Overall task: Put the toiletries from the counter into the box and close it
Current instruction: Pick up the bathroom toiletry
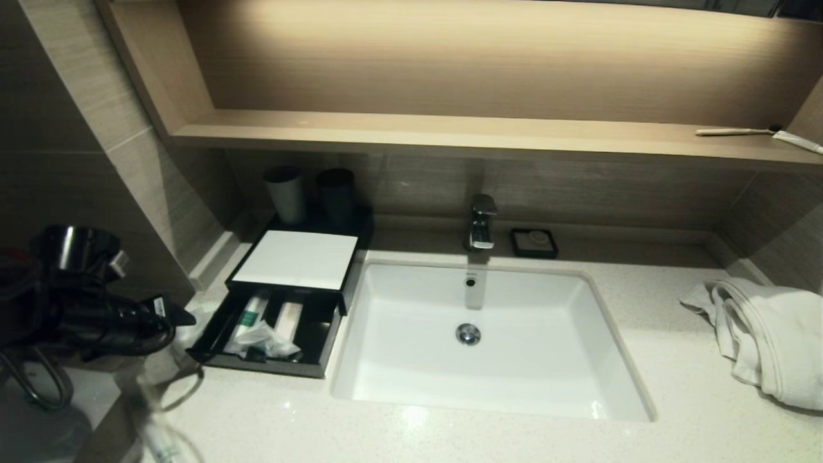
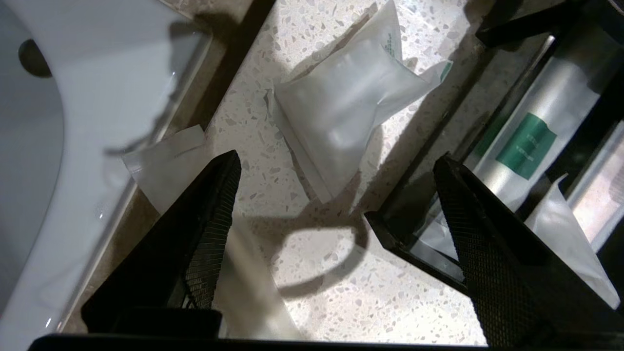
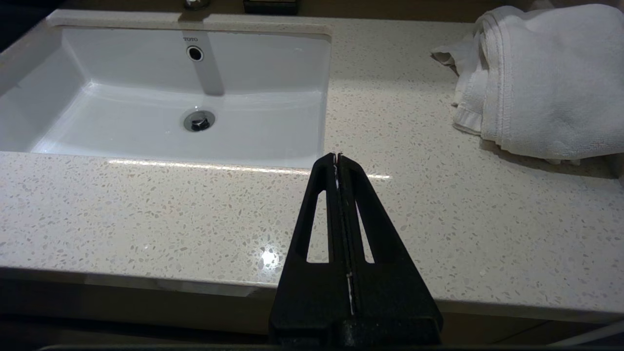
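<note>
Head view: the counter (image 1: 450, 437) is seen with a white sink (image 1: 411, 386) set into it. A black box (image 1: 270, 366) stands on the counter just left of the sink, its drawer pulled open toward the robot and its top covered by a white lid (image 1: 296, 258). Inside the drawer a tube (image 1: 247, 318) with a green label, a second pale packet (image 1: 289, 319) and a crumpled wrapper (image 1: 263, 341) are seen. Two dark cups (image 1: 286, 193) stand behind the box. A faucet (image 1: 481, 222) and a soap dish (image 1: 533, 242) are placed behind the sink, and a towel (image 1: 765, 334) is bunched at the right end of the counter. A toothbrush (image 1: 733, 131) lies on the shelf above.

The left arm is held over the counter's left edge, beside the box. In the left wrist view the left gripper (image 2: 336, 234) is seen spread wide with nothing between its fingers, above the counter next to the box corner. A white sachet (image 2: 341, 112) lies on the counter just beyond the fingers, beside the box wall and not inside it. Another pale wrapper (image 2: 165, 161) lies partly under one finger, near the counter's left edge.

In the right wrist view the right gripper (image 3: 337, 161) is seen pressed fully together, holding nothing, above the counter in front of the sink.
</note>
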Tool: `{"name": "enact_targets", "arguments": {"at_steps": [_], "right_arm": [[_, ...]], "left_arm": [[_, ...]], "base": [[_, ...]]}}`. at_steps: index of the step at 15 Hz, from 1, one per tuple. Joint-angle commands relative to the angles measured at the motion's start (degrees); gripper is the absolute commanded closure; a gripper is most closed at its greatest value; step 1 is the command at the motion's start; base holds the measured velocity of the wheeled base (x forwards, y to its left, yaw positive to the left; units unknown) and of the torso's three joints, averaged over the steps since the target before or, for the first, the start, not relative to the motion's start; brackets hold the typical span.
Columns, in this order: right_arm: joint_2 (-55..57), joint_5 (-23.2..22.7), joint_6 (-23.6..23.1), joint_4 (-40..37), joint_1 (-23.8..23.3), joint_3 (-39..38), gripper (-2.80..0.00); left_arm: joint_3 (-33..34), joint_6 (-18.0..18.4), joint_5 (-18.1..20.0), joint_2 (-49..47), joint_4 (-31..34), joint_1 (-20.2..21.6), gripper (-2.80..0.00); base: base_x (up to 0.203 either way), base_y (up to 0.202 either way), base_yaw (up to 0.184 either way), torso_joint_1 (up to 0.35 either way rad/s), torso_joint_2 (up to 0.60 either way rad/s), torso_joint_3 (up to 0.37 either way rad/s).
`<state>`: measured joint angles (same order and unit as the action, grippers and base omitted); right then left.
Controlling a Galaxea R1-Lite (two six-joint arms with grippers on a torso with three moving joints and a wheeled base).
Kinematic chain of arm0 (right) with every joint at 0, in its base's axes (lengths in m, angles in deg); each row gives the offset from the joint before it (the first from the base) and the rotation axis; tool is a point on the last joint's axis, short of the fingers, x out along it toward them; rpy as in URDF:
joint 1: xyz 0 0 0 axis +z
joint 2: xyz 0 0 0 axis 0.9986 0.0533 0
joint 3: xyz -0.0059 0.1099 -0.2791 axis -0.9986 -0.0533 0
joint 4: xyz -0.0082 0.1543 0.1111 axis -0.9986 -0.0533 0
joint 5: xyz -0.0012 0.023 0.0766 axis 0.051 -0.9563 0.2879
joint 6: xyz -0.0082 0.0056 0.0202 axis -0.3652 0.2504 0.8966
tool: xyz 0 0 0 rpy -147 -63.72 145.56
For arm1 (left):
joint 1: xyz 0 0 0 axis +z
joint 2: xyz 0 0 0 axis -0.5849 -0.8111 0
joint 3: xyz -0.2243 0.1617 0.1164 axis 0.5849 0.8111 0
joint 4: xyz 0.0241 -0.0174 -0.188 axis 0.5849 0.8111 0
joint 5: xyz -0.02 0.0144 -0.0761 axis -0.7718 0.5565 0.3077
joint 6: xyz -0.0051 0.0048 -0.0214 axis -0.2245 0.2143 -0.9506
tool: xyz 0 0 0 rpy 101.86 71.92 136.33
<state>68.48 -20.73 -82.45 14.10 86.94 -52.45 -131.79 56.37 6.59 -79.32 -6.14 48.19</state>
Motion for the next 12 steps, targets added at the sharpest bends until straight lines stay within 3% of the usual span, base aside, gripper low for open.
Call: {"name": "enact_targets", "arguments": {"at_steps": [1, 12], "right_arm": [[0.0, 0.0, 0.0, 0.0, 0.0, 0.0, 0.00], [0.0, 0.0, 0.0, 0.0, 0.0, 0.0, 0.00]], "left_arm": [[-0.8, -0.1, -0.1, -2.7, 0.0, 0.0, -2.80], [-4.1, 0.4, -0.2, -7.1, 0.0, 0.0, -2.80]], "base": [[0.000, 0.000, 0.000, 0.000, 0.00, 0.000], [0.000, 0.000, 0.000, 0.000, 0.00, 0.000]]}}
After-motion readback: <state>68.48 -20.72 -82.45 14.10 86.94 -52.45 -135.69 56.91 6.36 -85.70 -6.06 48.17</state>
